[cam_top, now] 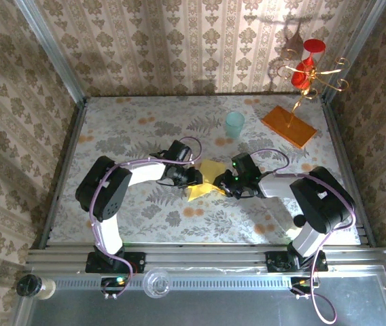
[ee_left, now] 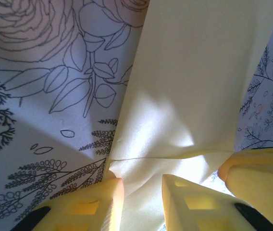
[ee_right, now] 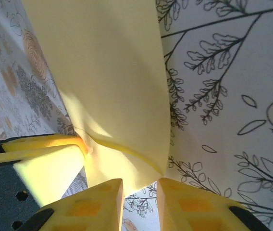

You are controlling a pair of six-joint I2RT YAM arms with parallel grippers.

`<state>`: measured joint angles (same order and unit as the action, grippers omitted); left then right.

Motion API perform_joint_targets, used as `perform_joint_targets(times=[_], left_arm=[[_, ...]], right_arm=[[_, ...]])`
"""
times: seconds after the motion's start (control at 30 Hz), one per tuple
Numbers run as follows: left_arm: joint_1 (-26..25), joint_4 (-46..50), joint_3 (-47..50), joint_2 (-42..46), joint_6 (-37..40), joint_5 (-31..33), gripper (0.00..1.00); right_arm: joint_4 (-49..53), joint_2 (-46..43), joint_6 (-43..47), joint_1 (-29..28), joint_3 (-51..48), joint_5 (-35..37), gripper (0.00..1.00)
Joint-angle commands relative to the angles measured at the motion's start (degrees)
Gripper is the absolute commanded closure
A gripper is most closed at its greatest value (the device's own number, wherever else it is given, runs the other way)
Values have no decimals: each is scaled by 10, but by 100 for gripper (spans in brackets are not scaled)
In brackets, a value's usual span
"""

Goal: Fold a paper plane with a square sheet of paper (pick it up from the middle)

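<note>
Partly folded thin yellow paper sheet [cam_top: 206,185] at centre of floral-print tabletop [cam_top: 132,136], between both arms. Fingers of left gripper [ee_left: 142,180] narrowly apart, pinching paper fold. Fingers of right gripper [ee_right: 139,181] close-set at paper edge; grip unclear.

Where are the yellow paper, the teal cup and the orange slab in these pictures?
yellow paper [cam_top: 208,176]: top view, the middle of the sheet.
teal cup [cam_top: 234,124]: top view, its body.
orange slab [cam_top: 300,136]: top view, a bare part near its right end.
</note>
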<state>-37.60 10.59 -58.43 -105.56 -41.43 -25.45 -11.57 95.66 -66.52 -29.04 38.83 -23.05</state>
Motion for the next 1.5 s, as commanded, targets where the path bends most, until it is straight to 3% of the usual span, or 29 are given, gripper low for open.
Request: perform_joint_targets(times=[0.0,0.57,0.87,1.1,1.3,1.47], left_arm=[[8,5,18,2,-14,-6,70],[37,-52,49,10,-45,-57,69],[46,-54,44,35,-27,-60,63],[46,-46,36,100,47,-28,48],[39,-53,67,149,139,7,23],[-5,-13,71,172,236,99,6]], right_arm=[[-38,12,-17,-2,-8,-22,74],[-85,27,-28,-3,-20,-20,80],[-93,12,-28,-4,-24,-10,92],[-88,-18,-36,-3,-19,0,97],[-57,-35,-46,-6,2,4,99],[-46,-35,-59,-9,19,-2,99]])
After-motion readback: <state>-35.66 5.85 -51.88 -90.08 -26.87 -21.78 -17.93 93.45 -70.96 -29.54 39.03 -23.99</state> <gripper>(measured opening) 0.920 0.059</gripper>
